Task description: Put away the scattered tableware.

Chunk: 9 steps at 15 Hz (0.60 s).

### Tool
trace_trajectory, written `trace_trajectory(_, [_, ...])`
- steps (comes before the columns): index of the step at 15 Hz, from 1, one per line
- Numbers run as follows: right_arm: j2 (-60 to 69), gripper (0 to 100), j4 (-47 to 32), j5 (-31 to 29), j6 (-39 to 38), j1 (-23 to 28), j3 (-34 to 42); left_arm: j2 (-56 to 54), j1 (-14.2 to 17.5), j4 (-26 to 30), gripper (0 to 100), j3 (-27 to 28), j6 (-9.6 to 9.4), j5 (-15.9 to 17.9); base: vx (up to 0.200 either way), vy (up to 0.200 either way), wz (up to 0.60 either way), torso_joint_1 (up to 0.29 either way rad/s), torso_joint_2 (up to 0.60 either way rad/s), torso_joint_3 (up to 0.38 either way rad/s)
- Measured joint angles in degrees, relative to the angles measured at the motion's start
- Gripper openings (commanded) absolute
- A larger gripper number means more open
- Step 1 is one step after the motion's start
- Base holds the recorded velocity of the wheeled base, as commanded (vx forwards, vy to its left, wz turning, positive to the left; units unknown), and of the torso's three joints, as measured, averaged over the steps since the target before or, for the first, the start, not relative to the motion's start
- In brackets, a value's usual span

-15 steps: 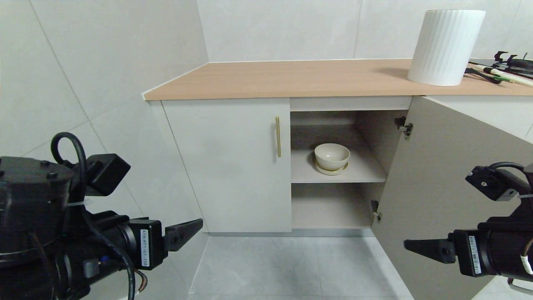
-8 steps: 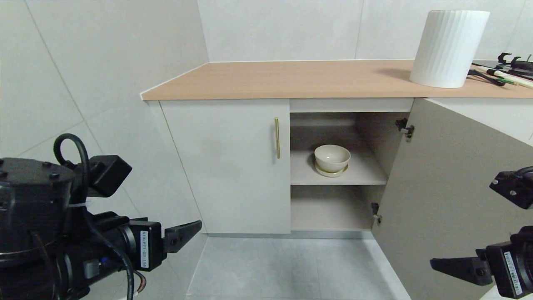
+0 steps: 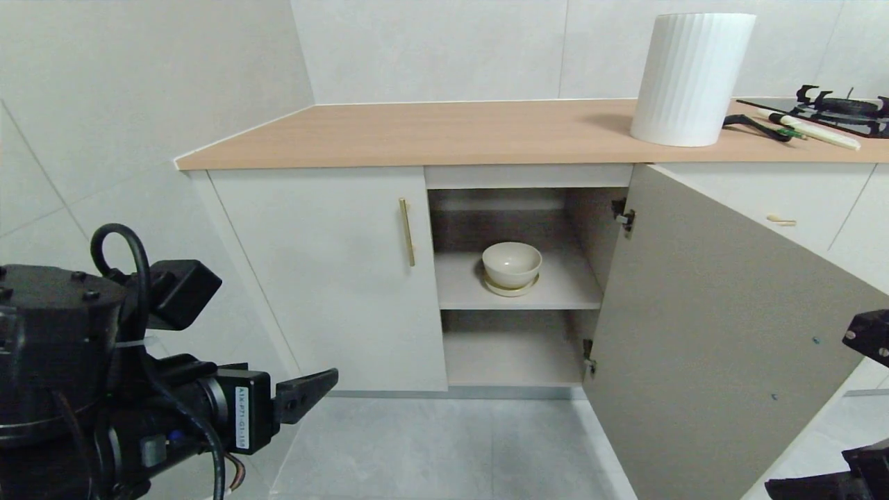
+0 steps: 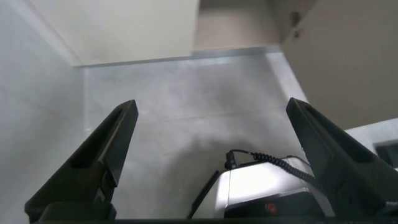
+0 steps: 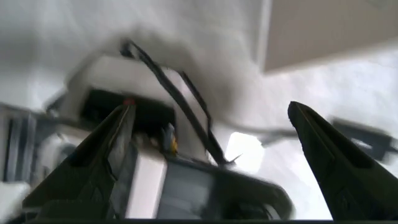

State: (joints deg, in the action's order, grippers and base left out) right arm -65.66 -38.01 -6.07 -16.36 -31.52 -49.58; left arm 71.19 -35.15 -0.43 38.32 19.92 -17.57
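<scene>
The bowl sits on its saucer about the middle of the upper shelf of the cabinet, and it has not stirred. Its slide toward the left of the head view over the last second is our own camera turning right, since the counter, walls and doors all slid with it. What has truly moved is the right gripper, which has shifted away from in front of the open door toward the lower right corner of the head view. Its fingers are spread wide apart with nothing between them. The left gripper hangs low on the left where it was, fingers likewise apart and empty. We judge that this pair is stowed and that we are turning toward the right end of the counter, where the loose utensils have come further into sight beside the stove. Both arms are free for a next pick, and the door is not yet shut. By count we have one bowl, one saucer under it, and two shelves, the lower shelf bare. We also count two doors, one swung open and one shut door with a single brass handle. One white ribbed jar stands near the counter's right end. The utensils beyond it look like two or three, but we cannot separate them surely.
</scene>
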Motion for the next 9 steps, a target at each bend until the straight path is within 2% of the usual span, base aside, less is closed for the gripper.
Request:
trace_trajectory(2, [0.23,100,-4.49,-1.18,0.51,0.27,-1.00,0.02,0.00,0.02,100,0.00,0.02,0.02,0.000,-0.200,0.00,0.005,0.00,0.012])
trace_trajectory(5, [0.20,100,-5.64,-5.75,1.21,3.30,-1.94,0.00,0.00,0.02,100,-0.09,0.00,0.02,0.000,0.000,0.00,0.000,0.00,0.000])
trace_trajectory(9, [-0.18,100,-4.11,-8.07,5.85,13.73,-2.71,-0.02,0.04,0.07,100,-0.09,0.00,0.02,0.000,0.000,0.00,0.000,0.00,0.000])
